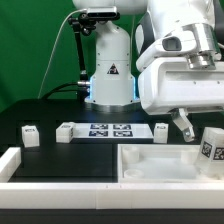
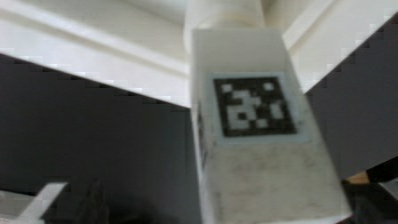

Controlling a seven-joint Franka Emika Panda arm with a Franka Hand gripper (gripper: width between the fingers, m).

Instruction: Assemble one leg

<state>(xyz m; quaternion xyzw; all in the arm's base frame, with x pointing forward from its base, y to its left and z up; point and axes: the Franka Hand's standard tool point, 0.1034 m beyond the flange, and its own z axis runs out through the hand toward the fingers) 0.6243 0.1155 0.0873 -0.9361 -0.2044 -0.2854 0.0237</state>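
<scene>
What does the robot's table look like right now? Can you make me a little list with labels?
table: black top
marker board: flat, with square tags, lying mid-table
tray: big white rimmed part at the front
small white blocks: one at the exterior view's left, one beside the marker board
leg: white block with a tag, fills the wrist view
pincer: open, low over the tray at the exterior view's right

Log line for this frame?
gripper: beside leg, grip unclear | leg: tilted, tag visible, near tray | other legs: on table
</scene>
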